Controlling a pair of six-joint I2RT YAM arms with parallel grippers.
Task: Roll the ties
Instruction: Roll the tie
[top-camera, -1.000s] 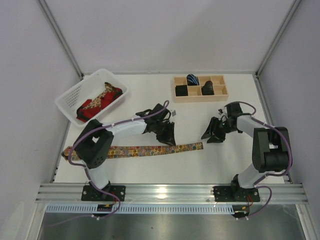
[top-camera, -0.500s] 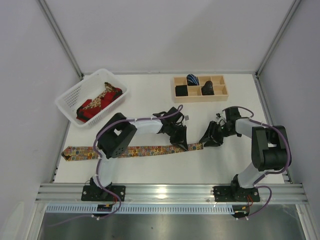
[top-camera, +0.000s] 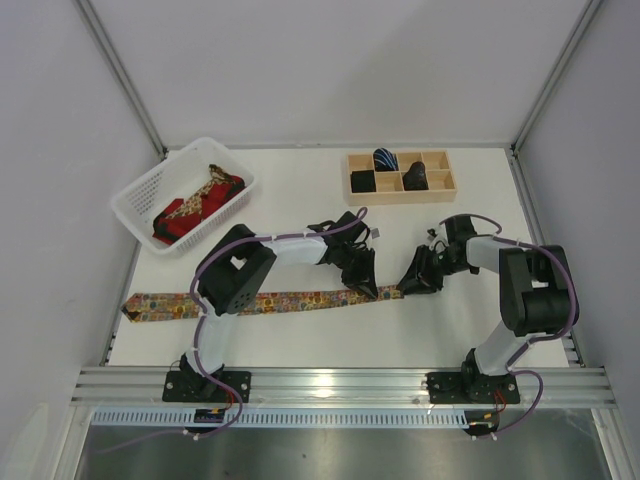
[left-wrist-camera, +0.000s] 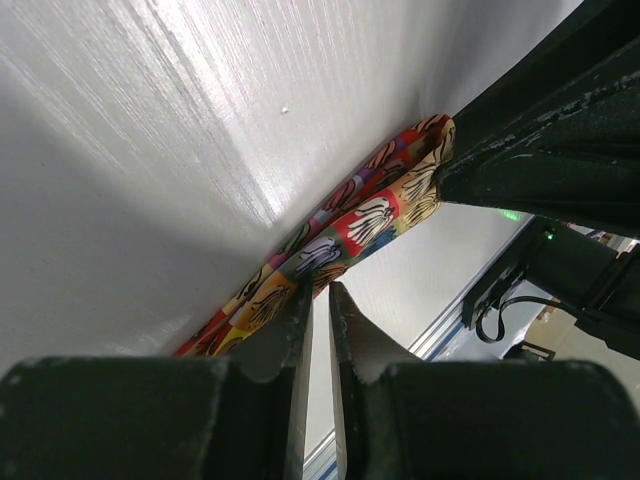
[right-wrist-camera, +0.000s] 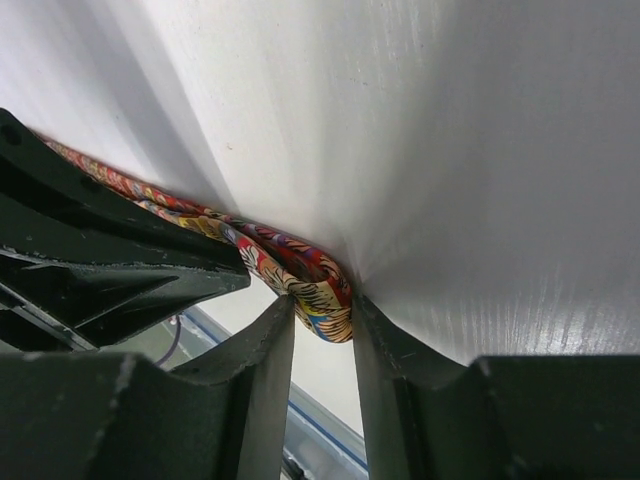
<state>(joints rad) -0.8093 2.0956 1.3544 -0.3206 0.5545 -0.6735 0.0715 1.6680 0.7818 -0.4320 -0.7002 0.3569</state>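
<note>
White table (top-camera: 300, 340) between pale grey walls (top-camera: 330, 70) (metal rail (top-camera: 340, 382) in front)

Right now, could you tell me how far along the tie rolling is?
Done: rolled ties sit in the wooden tray. In hand: the floral tie lies flat, left gripper and right gripper at its folded right end. Left: rolling it, then the unrolled ties in the basket.

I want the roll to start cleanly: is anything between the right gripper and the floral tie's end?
Nothing visible is. The folded end of the floral tie sits between the fingers of the right gripper, on the bare table. The left gripper meets the tie close beside it, not in between.
</note>
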